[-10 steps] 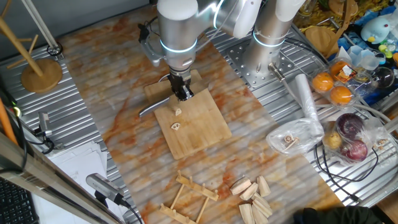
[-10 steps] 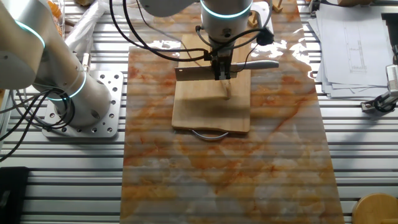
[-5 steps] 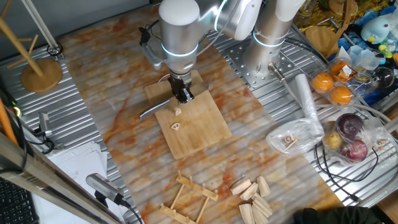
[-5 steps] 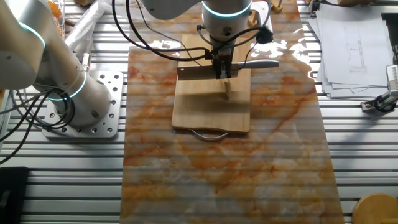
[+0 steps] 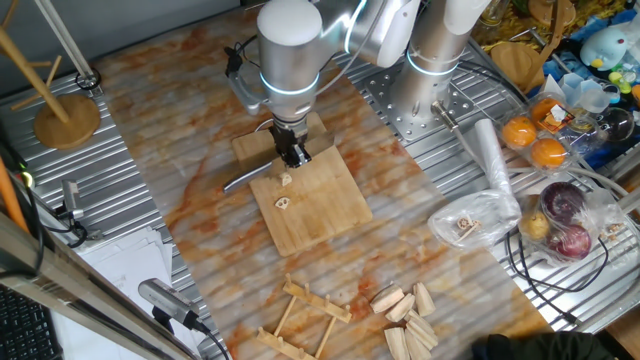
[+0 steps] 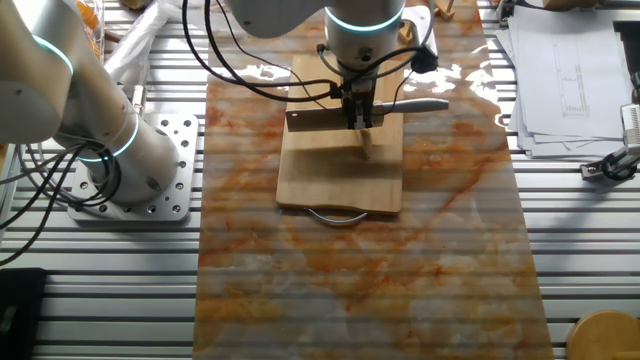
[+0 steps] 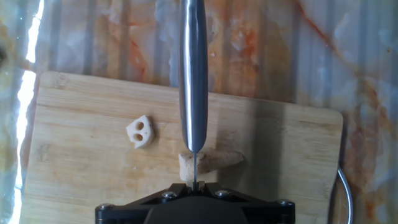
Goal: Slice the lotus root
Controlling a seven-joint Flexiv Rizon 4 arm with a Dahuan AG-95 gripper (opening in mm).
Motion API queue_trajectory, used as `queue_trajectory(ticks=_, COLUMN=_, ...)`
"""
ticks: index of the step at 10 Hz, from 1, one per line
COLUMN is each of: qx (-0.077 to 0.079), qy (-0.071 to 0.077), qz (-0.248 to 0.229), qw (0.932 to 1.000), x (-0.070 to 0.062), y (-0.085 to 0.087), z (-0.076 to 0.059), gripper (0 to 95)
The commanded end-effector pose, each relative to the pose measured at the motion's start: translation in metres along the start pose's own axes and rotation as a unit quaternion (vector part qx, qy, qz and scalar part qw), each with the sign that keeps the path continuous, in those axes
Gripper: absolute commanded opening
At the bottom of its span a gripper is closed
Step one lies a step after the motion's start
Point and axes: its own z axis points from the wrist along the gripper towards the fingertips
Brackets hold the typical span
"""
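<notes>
So in the one fixed view the gripper (image 5: 293, 152) sits right over the far end of the board (image 5: 320, 205), clamped on a knife (image 5: 252, 171) whose shiny end sticks out to the left past the board edge. The root (image 5: 286, 180) is a tiny pale stub just below the fingers, and a slice (image 5: 283, 202) lies a bit nearer the camera on the board. Wooden wedges (image 5: 408, 312) are piled near the bottom edge, well away from all this, and oranges (image 5: 534, 140) sit off to the right.

The other fixed view: gripper (image 6: 358, 112) pointing straight down, closed on the knife (image 6: 330, 117), which lies level across the top part of the board (image 6: 340, 180). The root (image 6: 366, 146) is just under and slightly right of the fingers. Can't really tell from here whether the edge touches it.

Hand view is the clearest. The knife (image 7: 193, 81) runs straight up the middle seen edge-on, the root (image 7: 210, 163) lies crosswise right under it near the bottom, and the blade looks like it's meeting the root's left part. The slice (image 7: 140, 132), with two holes, lies flat left of the blade, apart from the root, on the board (image 7: 87, 162). The fingers themselves are hidden under the black mount.
</notes>
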Motion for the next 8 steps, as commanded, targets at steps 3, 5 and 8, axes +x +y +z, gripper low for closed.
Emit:
queue_trajectory(ticks=3, qx=0.0, qy=-0.001, qz=0.0, qw=1.0, x=-0.0002, y=-0.0006, z=-0.0002, gripper=0.0)
queue_trajectory(ticks=5, qx=-0.001, qy=-0.001, qz=-0.002, qw=1.0, x=-0.0003, y=-0.0005, z=0.0002, gripper=0.0)
queue_trajectory(ticks=8, qx=-0.001, qy=-0.004, qz=-0.003, qw=1.0, x=-0.0003, y=-0.0005, z=0.0, gripper=0.0)
